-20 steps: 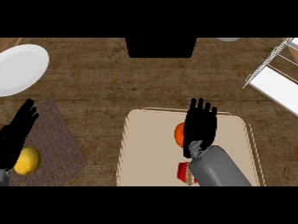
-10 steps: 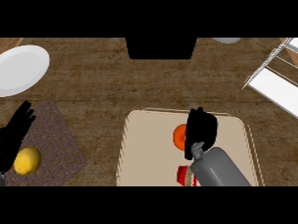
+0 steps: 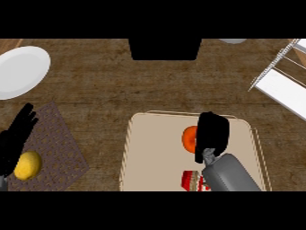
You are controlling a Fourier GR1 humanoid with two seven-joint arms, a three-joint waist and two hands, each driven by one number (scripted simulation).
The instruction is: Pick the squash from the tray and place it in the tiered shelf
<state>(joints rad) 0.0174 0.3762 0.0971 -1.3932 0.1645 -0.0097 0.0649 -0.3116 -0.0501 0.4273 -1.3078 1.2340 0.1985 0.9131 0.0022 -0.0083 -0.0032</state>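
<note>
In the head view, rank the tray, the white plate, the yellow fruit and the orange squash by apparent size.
1. tray
2. white plate
3. and 4. yellow fruit and squash: unsure, since the right hand hides part of the squash.

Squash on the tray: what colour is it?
Orange, seen in the head view, the squash partly hidden under the right hand.
</note>
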